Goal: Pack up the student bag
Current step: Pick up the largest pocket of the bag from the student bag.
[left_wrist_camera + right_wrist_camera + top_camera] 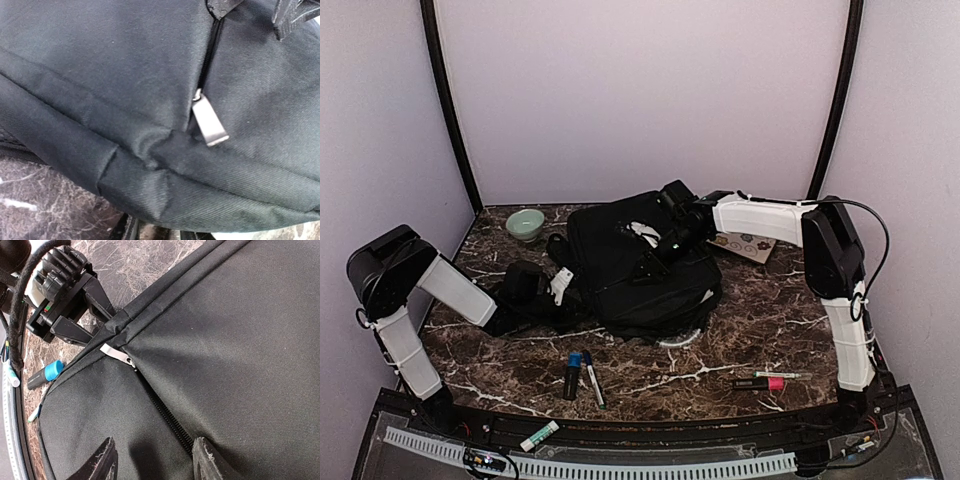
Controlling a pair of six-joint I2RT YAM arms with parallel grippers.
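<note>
Packing looks barely begun. At centre left, the left gripper straddles a seam of the backpack; whether it pinches the fabric I cannot tell. The backpack lies mid-frame, its zipper shut where visible. Pens and a highlighter lie loose below it, unpacked. The right gripper rests on top, fingers apart. Dark marble tabletop, pale lilac walls.

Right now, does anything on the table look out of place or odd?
Yes. A white stick with a green cap lies off the marble, on the front ledge at the left. A pale round edge also peeks from under the near side of the student bag, which seems to rest on it.
</note>
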